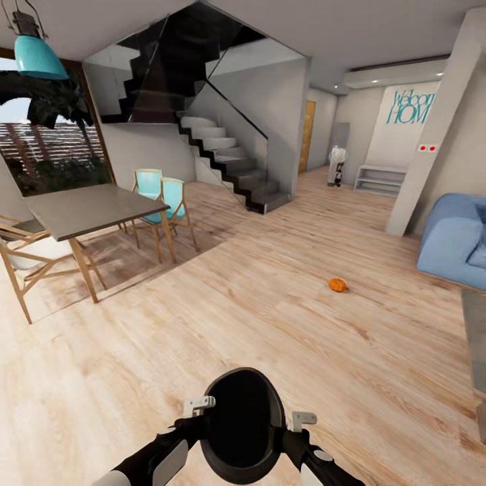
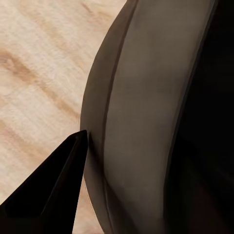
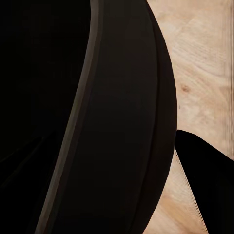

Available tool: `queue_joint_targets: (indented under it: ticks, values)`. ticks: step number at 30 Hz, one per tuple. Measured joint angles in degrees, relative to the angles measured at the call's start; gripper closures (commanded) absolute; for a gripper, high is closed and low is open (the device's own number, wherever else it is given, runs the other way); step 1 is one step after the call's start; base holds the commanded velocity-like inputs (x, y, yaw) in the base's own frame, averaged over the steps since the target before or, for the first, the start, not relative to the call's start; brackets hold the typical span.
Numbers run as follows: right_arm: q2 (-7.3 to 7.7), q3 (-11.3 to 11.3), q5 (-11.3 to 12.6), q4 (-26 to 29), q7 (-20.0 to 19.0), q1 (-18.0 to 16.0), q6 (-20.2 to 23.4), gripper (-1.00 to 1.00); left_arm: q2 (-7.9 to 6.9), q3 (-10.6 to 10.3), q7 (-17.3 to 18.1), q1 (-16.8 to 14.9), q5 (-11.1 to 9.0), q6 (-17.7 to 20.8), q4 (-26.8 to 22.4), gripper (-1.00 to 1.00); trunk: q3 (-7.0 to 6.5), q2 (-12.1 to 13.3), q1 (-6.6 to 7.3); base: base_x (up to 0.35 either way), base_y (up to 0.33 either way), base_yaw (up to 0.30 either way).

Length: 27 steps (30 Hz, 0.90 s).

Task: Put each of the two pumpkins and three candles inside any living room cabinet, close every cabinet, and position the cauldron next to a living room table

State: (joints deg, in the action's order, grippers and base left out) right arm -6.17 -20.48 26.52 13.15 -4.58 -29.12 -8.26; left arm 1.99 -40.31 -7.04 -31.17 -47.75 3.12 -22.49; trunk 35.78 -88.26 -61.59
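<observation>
The black cauldron (image 1: 243, 425) hangs low in front of me over the wood floor, mouth facing up, held between both arms. My left gripper (image 1: 197, 424) is shut on its left rim and my right gripper (image 1: 294, 433) on its right rim. The left wrist view has the cauldron wall (image 2: 141, 122) against one dark finger (image 2: 53, 190). In the right wrist view the cauldron wall (image 3: 112, 122) stands beside a finger (image 3: 209, 170). One orange pumpkin (image 1: 337, 285) lies on the floor ahead to the right. A grey-topped table (image 1: 88, 209) stands at the left. The candles and the cabinet are out of view.
Wooden and turquoise chairs (image 1: 165, 199) surround the table. A dark staircase (image 1: 229, 162) rises behind it. A blue sofa (image 1: 455, 239) and a grey coffee table edge (image 1: 476, 337) are at the right, with a pale pillar (image 1: 435, 128) and a low white shelf (image 1: 380, 179) beyond.
</observation>
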Motion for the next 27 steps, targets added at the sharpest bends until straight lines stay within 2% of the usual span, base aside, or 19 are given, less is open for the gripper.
queue_joint_targets:
  ticks: [27]
  values:
    - [0.00,0.01,0.00,-0.15,-0.06,0.00,0.03,1.00,0.08,-0.03,0.03,0.00,-0.04,0.00,0.20,1.00,-0.93,0.00,0.00,0.000,0.000,-0.264]
